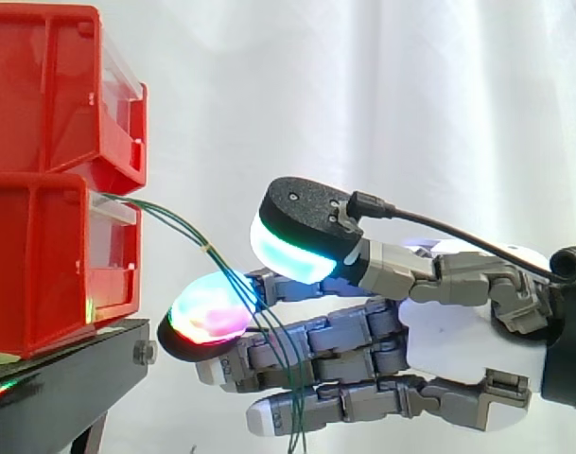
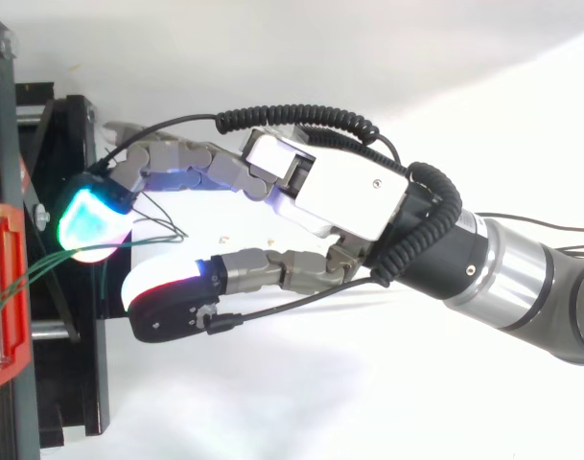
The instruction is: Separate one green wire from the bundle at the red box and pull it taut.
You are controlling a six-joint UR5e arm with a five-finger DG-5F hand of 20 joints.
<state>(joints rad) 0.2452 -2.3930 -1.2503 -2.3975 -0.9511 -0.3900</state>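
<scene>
A bundle of thin green wires [image 1: 174,222] leaves the front of the lower red box [image 1: 42,265] and slopes down to the right. It then drops past the hand's fingers, hanging slack. My hand [image 1: 458,340] reaches in from the right with its fingers stretched toward the box. One glowing fingertip [image 1: 207,317] is just short of the black stand [image 1: 70,369]. The thumb [image 1: 297,232] stands apart above the fingers. In the top view the wires [image 2: 42,264] run into the gap between the thumb [image 2: 167,302] and the fingers [image 2: 90,216]. Nothing is pinched. The hand [image 2: 339,187] is open.
A second red bin [image 1: 51,85] is stacked on top of the lower one. The black stand's frame [image 2: 76,383] sits just beyond the fingertips. A white curtain hangs behind.
</scene>
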